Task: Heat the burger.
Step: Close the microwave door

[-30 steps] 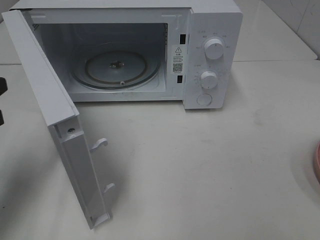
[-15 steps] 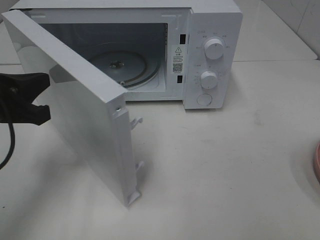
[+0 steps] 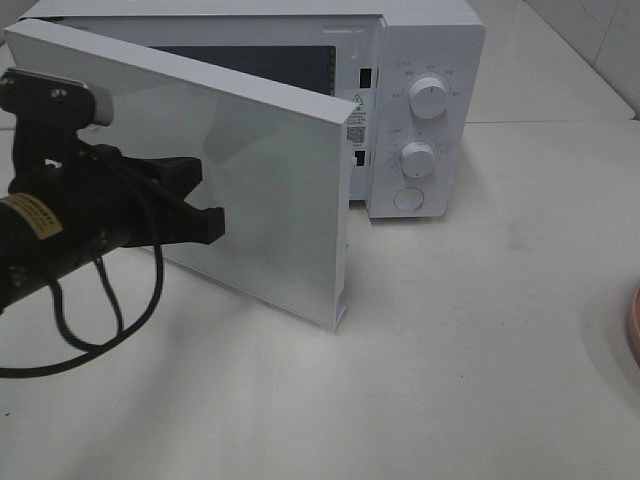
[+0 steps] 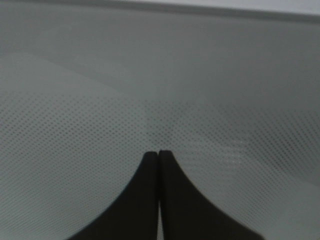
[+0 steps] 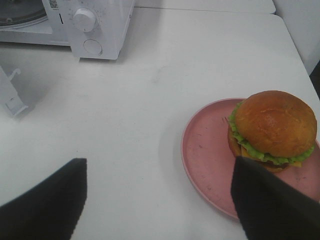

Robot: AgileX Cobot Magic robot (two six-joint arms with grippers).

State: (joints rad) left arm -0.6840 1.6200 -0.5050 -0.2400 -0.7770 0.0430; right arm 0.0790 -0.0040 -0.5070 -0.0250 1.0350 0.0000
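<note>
Exterior high: my left gripper (image 3: pixel 205 200), fingers pressed together, empty, has swung white microwave door (image 3: pixel 250 190) half-closed. Golden-bun burger (image 5: pixel 272 131) sits outside on pink round plate (image 5: pixel 205 160), on desk, under my wide-open right gripper (image 5: pixel 157 200). Closing looks premature.

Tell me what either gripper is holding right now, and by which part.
Nothing is held. The left gripper, jaws shut and empty, pushes against the microwave door. The right gripper hangs open above the table, beside the burger on its pink plate.

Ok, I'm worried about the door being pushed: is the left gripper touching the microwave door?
Touching. In the left wrist view the shut fingertips of the left gripper press flat against the microwave door, with no gap.
</note>
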